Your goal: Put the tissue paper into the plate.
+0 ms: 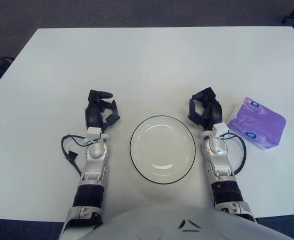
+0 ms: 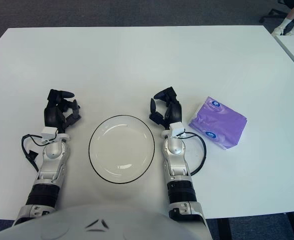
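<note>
In the left eye view, I have the plate (image 1: 163, 149) sitting empty on the white counter (image 1: 152, 65), dead centre in front of me. The tissue pack (image 1: 257, 123), a soft purple packet, lies at about three o'clock from the plate, well clear of its rim and slightly further up the counter. My right hand (image 1: 206, 110) sits between the two, just beside the plate's rim at two o'clock and near the pack's inner edge, not touching it. Its fingers are loosely curled and hold nothing. My left hand (image 1: 99, 111) shows at ten o'clock from the plate, also loosely curled and empty; I judge it has no part in this.

The step in hand is the reach, and I'd do it with the right hand. It should open wider first, swing out toward three o'clock, and come down over the pack's middle instead of catching a corner, since the wrapper looks slack and likely to crumple or slip.

In the right eye view, the pack (image 2: 218, 123) lies skewed, its long side running from ten to four o'clock, so I would turn the wrist to close across the short side. The right hand (image 2: 165, 109) has clear counter (image 2: 136, 60) between it and the pack. The cable looped beside the forearm could snag, so I'd lift cleanly before carrying over the plate (image 2: 121, 149).
</note>
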Tool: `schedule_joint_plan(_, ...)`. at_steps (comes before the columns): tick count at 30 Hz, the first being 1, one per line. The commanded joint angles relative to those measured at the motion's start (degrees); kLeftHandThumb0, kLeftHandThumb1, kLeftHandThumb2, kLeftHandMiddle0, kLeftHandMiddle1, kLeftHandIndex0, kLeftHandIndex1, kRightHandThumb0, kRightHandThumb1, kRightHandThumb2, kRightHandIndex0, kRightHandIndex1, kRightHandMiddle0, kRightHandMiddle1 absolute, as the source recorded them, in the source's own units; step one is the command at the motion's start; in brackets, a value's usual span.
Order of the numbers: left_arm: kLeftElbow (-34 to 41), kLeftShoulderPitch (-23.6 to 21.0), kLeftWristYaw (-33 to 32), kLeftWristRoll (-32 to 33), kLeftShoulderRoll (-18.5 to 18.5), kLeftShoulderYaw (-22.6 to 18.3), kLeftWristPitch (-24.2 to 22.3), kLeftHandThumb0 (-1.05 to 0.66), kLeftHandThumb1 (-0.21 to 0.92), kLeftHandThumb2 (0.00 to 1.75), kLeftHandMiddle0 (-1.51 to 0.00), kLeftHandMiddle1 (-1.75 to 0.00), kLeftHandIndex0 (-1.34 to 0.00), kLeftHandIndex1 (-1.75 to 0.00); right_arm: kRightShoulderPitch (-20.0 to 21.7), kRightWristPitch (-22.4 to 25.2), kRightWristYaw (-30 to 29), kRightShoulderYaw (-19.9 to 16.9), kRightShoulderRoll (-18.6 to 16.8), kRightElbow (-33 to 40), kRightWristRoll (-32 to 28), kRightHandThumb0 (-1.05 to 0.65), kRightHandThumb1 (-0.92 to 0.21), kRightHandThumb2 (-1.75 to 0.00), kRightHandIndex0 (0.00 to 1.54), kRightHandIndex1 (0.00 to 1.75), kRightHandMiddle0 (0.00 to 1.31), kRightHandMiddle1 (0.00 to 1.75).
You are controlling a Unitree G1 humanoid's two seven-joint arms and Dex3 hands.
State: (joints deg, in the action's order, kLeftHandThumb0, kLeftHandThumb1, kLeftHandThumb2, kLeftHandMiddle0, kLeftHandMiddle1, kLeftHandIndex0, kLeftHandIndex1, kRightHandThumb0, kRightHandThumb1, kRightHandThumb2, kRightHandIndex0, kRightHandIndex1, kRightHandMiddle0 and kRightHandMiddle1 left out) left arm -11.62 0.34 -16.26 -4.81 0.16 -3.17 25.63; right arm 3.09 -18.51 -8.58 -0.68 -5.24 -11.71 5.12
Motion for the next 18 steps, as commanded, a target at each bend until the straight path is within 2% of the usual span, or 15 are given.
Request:
schedule_joint_plan(1, -11.33, 8.43, 0.01, -1.05, -1.35, 0.39, -2.69, -0.4, 0.58, 0.99, -0.58, -1.71, -0.4, -1.75, -7.04, 5.55, -0.59, -0.64, 0.05, -5.18, -0.22, -0.4, -0.58, -0.99, 0.6, 1.42, 0.41, 1.75)
schedule_joint_plan(18, -10.61, 8.71, 0.31, -1.41, -1.22, 0.88, -3.54, -0.39, 0.61, 0.96, -0.56, -1.72, -0.38, -1.75, -7.38, 4.08, -0.3, -0.79, 0.42, -4.03, -0.36, -0.4, -0.59, -0.98, 0.6, 1.42, 0.4, 1.75)
